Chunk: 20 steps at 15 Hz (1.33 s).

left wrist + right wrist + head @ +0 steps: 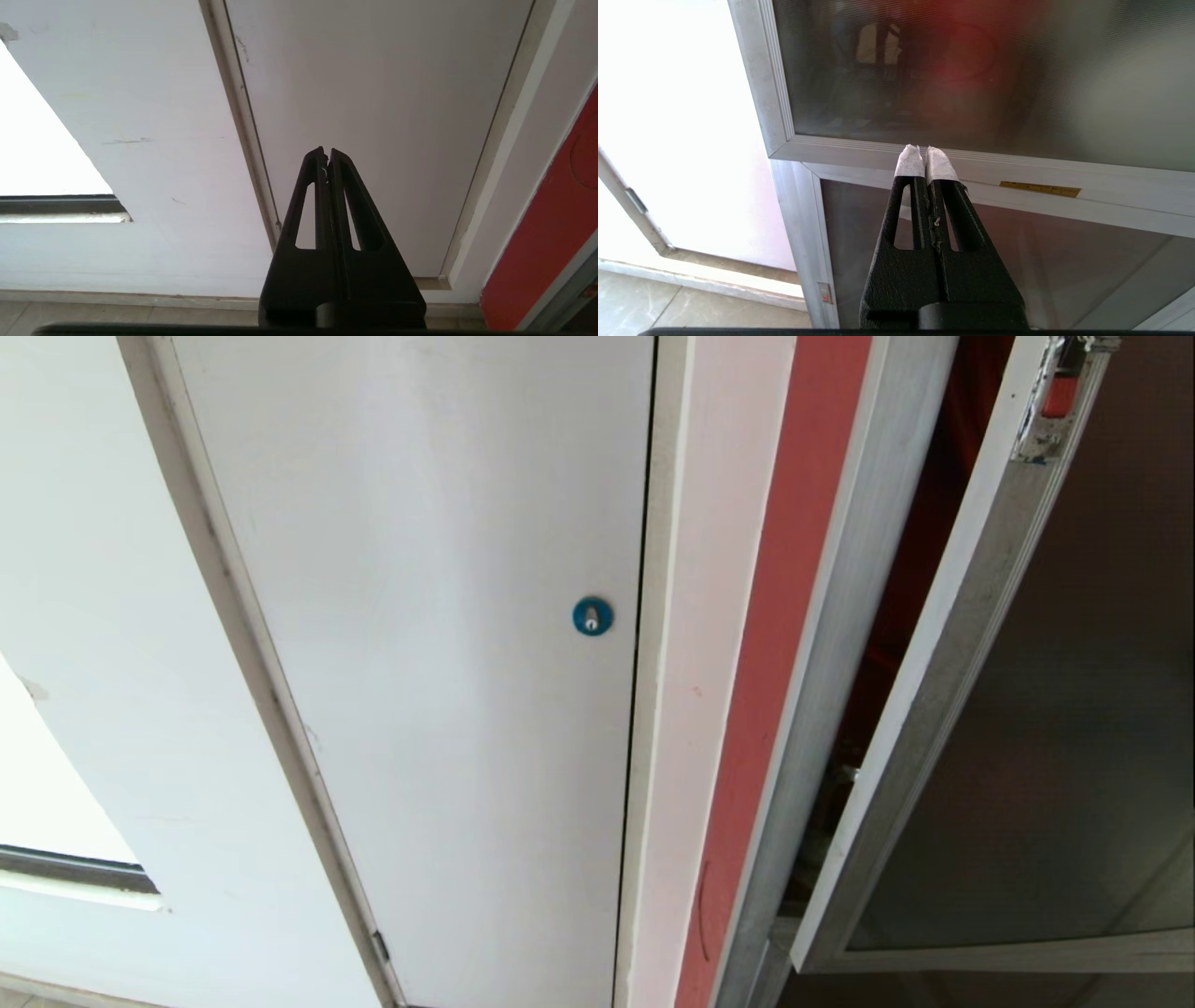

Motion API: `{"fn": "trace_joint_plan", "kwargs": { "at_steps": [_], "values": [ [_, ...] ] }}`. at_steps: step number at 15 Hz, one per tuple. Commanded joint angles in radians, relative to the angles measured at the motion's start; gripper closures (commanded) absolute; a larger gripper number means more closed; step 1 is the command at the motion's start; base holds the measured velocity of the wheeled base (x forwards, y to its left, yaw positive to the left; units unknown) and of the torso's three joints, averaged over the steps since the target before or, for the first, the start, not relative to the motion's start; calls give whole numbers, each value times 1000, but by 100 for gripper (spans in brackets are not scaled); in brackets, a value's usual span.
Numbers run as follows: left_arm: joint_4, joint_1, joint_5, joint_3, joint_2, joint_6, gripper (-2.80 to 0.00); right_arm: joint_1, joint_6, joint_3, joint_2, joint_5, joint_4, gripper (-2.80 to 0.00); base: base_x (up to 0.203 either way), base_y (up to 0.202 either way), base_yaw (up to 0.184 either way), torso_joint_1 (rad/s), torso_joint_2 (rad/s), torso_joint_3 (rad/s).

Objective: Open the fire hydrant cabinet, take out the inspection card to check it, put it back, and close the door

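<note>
The fire hydrant cabinet (845, 616) shows its silver frame and red side at the right of the head view. Its door (1074, 709), dark glass in a silver frame with a red latch (1062, 390) near the top, stands ajar, leaving a narrow gap onto the dark red inside. My right gripper (924, 151) is shut with nothing in it, its white-taped tips level with the door's bottom rail (1017, 161). My left gripper (327, 151) is shut and empty, facing a white panel (373, 93). The inspection card is out of view. Neither gripper appears in the head view.
The white panel with a blue round lock (592, 615) fills the wall left of the cabinet. A bright window (47, 784) lies further left. Below the door is a shorter dark pane (1041, 270) with a small brass plate (1039, 189). Floor tiles (93, 312) run along the wall.
</note>
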Motion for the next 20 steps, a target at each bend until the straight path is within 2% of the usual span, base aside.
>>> {"fn": "trace_joint_plan", "kwargs": {
  "at_steps": [1, 4, 7, 16, 18, 20],
  "values": [
    [7, 0, -15, -32, 3, 0, 0, 0, -1, 0, 0, 1, 0, 0, 0, 0, 0, 0, 0, 0],
    [38, 0, -78, -116, 56, -3, 0, 0, -1, 0, 0, 1, 0, 0, 0, 0, 0, 0, 0, 0],
    [41, 0, -199, -195, 151, -18, 0, 0, -1, 0, 0, 1, 0, 0, 0, 0, 0, 0, 0, 0],
    [35, -15, -641, -516, 530, -243, 0, 0, -1, -1, 0, 1, 0, 0, 0, 0, 0, 0, 0, 0],
    [33, -69, -704, -574, 586, -289, 0, 0, -1, 0, 0, 1, 0, 0, 0, 0, 0, 0, 0, 0],
    [31, -125, -715, -615, 641, -298, 0, 0, -1, 0, 0, 1, 0, 0, 0, 0, 0, 0, 0, 0]
  ]
}}
